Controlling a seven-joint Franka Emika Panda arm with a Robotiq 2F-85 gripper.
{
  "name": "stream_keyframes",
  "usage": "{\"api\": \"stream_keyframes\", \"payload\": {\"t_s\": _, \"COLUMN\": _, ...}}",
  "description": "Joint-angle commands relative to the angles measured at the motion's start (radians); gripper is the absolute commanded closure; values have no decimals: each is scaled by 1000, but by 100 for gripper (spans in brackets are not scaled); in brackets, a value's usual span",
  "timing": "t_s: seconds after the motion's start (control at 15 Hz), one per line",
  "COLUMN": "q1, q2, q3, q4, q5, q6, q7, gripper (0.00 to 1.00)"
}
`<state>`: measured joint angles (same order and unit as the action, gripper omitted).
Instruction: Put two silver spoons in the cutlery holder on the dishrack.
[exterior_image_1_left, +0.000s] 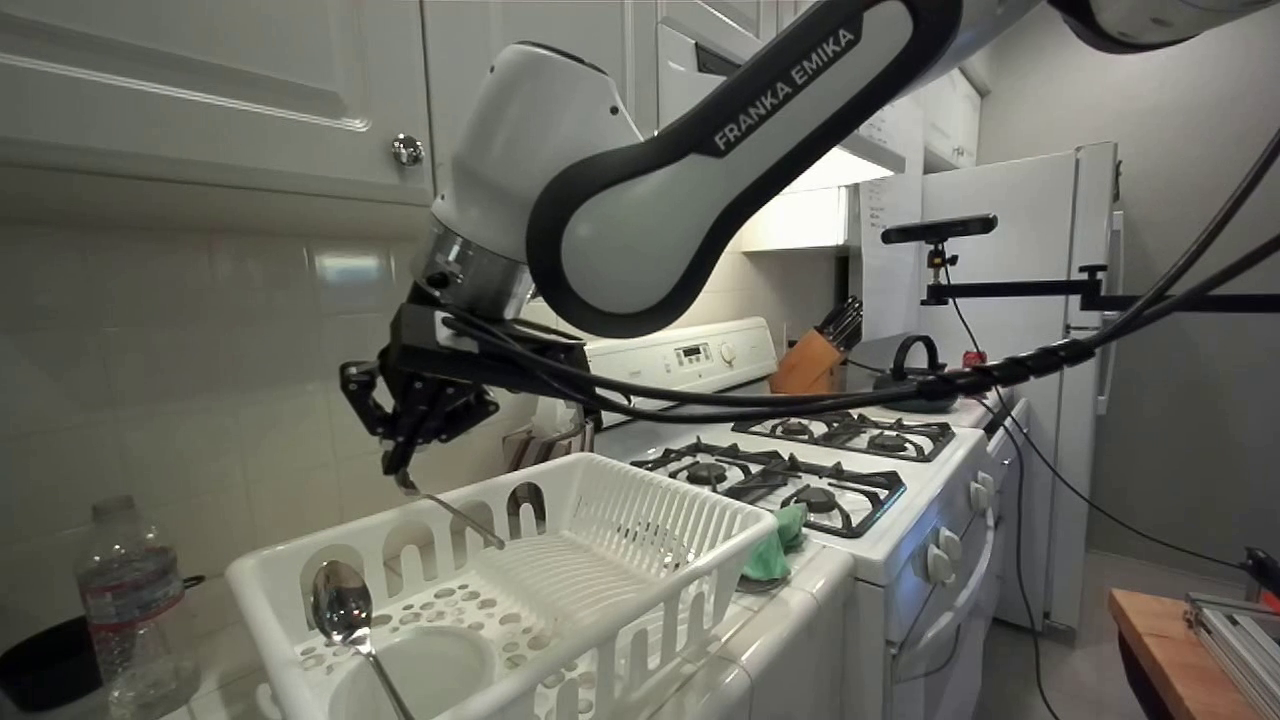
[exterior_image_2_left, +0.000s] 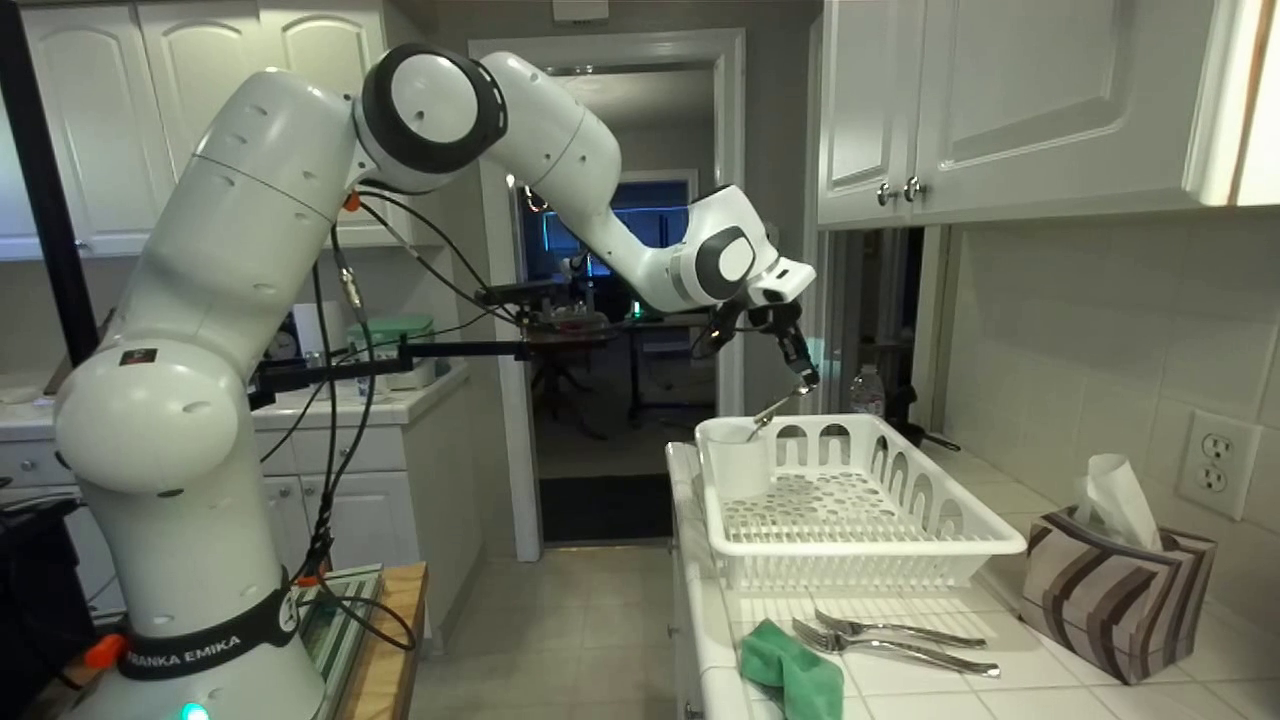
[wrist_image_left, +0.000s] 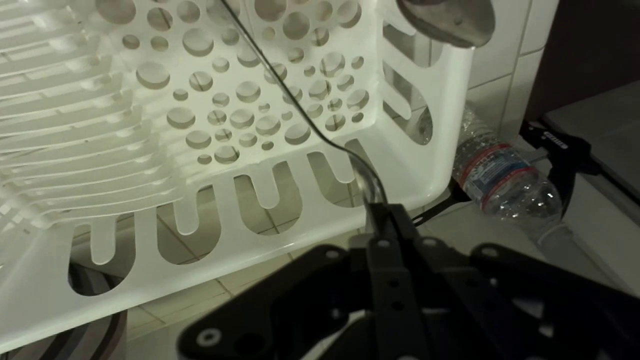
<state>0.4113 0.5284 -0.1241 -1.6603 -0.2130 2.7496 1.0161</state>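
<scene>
Wrist view shows the end effector (wrist_image_left: 387, 212) above the long slotted wall of the dishrack (wrist_image_left: 240, 252), its fingers pressed together, pinching the held spoon (wrist_image_left: 320, 132) by the bowl end. The thin handle slants away across the pierced floor of the rack and runs to the edge of that view. In an exterior view the same handle points down into the rack, its tip lower than the bowl. The cutlery holder (exterior_image_2_left: 742, 470) is a white cup standing in a corner of the rack; whether the held spoon touches it, I cannot tell. The other spoon (exterior_image_1_left: 340, 597) rises bowl up near the rack's short end, apart from the end effector, its handle running down out of frame. On the tiled counter (exterior_image_2_left: 920, 695), two forks (exterior_image_2_left: 925, 656) lie side by side near the rack, with a green cloth (exterior_image_2_left: 792, 675) just beside them and a striped tissue box (exterior_image_2_left: 1115, 590) near the rack's corner. A plastic bottle (wrist_image_left: 505, 172) stands just outside another corner.
</scene>
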Motion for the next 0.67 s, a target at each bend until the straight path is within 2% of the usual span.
{"api": "stream_keyframes", "payload": {"t_s": 0.0, "q1": -6, "q2": -1, "q3": 2, "q4": 0, "q5": 1, "q6": -1, "q7": -3, "gripper": 97}}
{"api": "stream_keyframes", "payload": {"t_s": 0.6, "q1": -12, "q2": -1, "q3": 0, "q4": 0, "q5": 1, "q6": -1, "q7": -3, "gripper": 97}}
